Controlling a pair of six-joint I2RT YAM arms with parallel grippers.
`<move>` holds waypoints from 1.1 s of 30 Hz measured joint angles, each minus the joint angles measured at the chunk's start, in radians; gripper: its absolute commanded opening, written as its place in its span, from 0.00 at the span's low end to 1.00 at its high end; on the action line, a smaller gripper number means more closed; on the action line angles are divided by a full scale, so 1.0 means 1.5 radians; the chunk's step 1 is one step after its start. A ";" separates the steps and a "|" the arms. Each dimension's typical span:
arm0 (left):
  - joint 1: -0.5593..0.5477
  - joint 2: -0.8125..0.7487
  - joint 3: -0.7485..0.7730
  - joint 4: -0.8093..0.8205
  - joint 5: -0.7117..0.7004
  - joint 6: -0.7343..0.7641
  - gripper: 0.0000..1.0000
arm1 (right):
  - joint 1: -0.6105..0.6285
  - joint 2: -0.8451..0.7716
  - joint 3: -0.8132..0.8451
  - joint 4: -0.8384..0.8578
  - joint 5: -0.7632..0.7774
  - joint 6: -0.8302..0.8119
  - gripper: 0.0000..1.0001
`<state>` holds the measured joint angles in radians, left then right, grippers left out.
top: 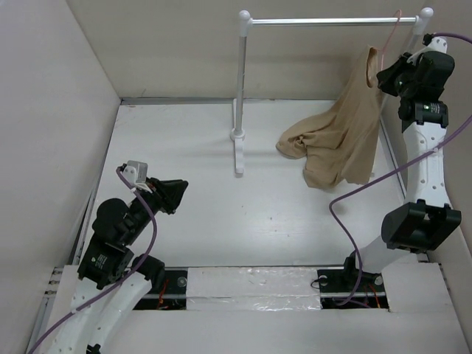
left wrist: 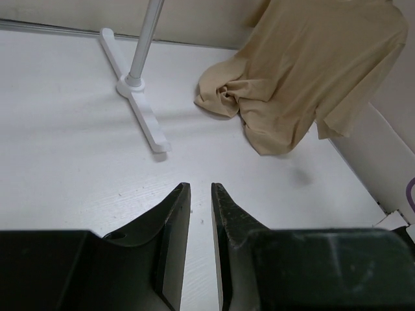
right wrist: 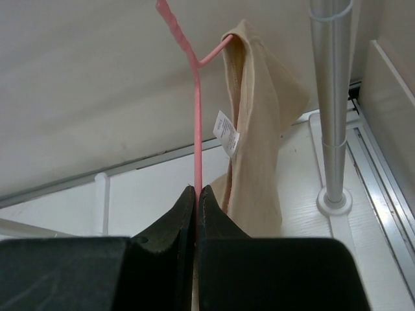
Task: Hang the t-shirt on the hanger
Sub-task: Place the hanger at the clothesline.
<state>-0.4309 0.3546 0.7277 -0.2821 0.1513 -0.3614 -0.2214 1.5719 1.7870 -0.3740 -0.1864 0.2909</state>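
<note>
Right gripper (right wrist: 196, 190) clamps the hanger (right wrist: 196, 123) stem, plain only in its wrist view; overhead, the t-shirt (top: 345, 136) hangs at upper right, hem touching the table (top: 184, 147). Left gripper (left wrist: 201, 189), lower left, sits slightly parted, empty

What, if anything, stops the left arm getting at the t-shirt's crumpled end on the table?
Likely yes, it can: only bare table lies between the left gripper and the t-shirt, and the rack's foot stands off to one side. Whether the arm stretches that far is unclear.
</note>
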 measured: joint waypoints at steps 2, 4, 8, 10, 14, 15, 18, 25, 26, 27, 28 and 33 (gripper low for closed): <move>0.000 0.008 0.000 0.000 0.002 0.001 0.17 | -0.007 0.003 0.000 0.001 0.001 0.001 0.00; 0.000 0.016 0.000 0.000 0.002 0.002 0.17 | -0.018 0.004 0.000 0.001 0.001 0.001 0.00; 0.000 0.020 -0.001 -0.001 0.002 0.002 0.17 | -0.039 0.004 -0.002 0.010 0.001 0.003 0.00; 0.000 0.020 -0.001 0.000 0.002 0.002 0.19 | -0.048 0.004 -0.003 0.016 -0.001 0.003 0.00; 0.000 0.019 -0.001 0.000 0.002 0.004 0.24 | -0.054 0.004 -0.014 0.032 -0.009 0.009 0.00; 0.000 0.019 -0.001 0.000 0.002 0.004 0.27 | -0.053 0.004 -0.019 0.034 -0.012 0.011 0.04; 0.000 0.018 -0.001 -0.001 -0.001 0.004 0.33 | -0.053 0.007 -0.025 0.036 -0.021 0.017 0.33; 0.000 0.014 -0.001 -0.001 -0.004 0.003 0.44 | -0.053 0.000 -0.025 0.050 -0.021 0.030 0.89; 0.000 0.013 -0.001 -0.001 -0.004 0.004 0.46 | -0.053 -0.005 -0.026 0.050 -0.020 0.032 0.96; 0.000 0.012 -0.001 -0.001 -0.004 0.004 0.52 | -0.053 -0.014 -0.028 0.050 -0.019 0.034 1.00; 0.000 0.011 -0.001 -0.002 -0.005 0.004 0.55 | -0.053 -0.026 -0.031 0.049 -0.017 0.036 1.00; 0.008 0.003 -0.001 -0.002 -0.004 0.004 0.67 | -0.053 -0.143 -0.067 0.061 -0.015 0.056 1.00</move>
<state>-0.4191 0.3595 0.7258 -0.2844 0.1455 -0.3561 -0.3012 1.3567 1.6867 -0.2821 -0.2085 0.3756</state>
